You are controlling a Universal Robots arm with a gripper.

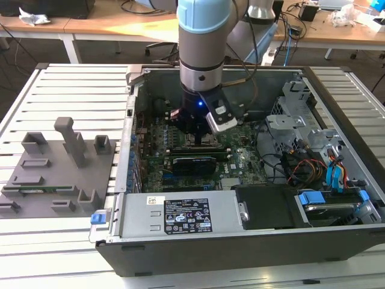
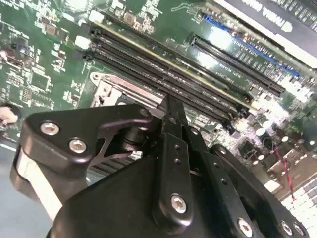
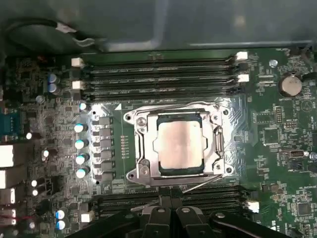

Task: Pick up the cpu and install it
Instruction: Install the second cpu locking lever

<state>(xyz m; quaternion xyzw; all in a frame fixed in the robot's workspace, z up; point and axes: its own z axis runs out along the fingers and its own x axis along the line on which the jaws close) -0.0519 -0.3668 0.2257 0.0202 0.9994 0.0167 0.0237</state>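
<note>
While the open computer case (image 1: 337, 241) lies on its side on a slatted metal table (image 1: 66, 84), the robot arm (image 1: 203, 48) reaches straight down into it. Inside the case sit a green motherboard (image 1: 156, 174), a long black card (image 1: 192, 164), a silver power supply box (image 1: 180, 215) along the near wall, and drive bays with blue tabs (image 1: 313, 197) and loose cables toward the exterior view's right. The gripper (image 1: 195, 135) hangs just above the middle of the motherboard. In the first wrist view, the cpu (image 3: 179, 147) lies flat inside its metal socket frame (image 3: 136, 148), silvery top facing up, between two banks of memory slots (image 3: 158, 74). The gripper's black linkage (image 3: 171, 220) appears apart from the cpu, holding nothing that I can see; its fingers are closed. A grey plastic fixture (image 1: 54, 174) rests on the table outside the case.
</note>
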